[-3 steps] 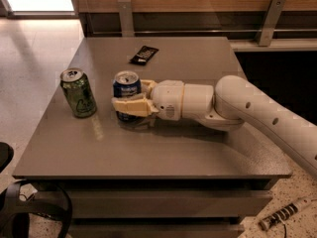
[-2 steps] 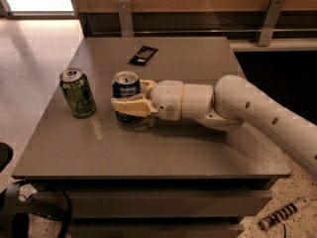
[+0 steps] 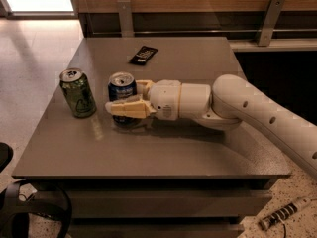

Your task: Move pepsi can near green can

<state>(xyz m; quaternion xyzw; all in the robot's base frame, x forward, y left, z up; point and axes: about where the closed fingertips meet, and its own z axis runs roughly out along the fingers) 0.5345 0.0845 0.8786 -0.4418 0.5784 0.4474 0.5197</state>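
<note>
The pepsi can [image 3: 122, 87], dark blue with a silver top, stands upright on the grey table [image 3: 163, 152], left of centre. My gripper [image 3: 122, 97] reaches in from the right, with one tan finger [image 3: 130, 108] across the can's front and the other behind it. It is open around the can. The green can [image 3: 78, 93] stands upright a short gap to the left of the pepsi can, and the two do not touch.
A flat black packet [image 3: 143, 54] lies at the back of the table. The white arm [image 3: 257, 108] crosses the table's right half. A wooden wall with metal brackets runs behind. Black cables [image 3: 29, 212] and a small tool [image 3: 282, 213] lie on the floor below.
The gripper and the pepsi can have shifted very slightly left towards the green can. The green can has not moved.
</note>
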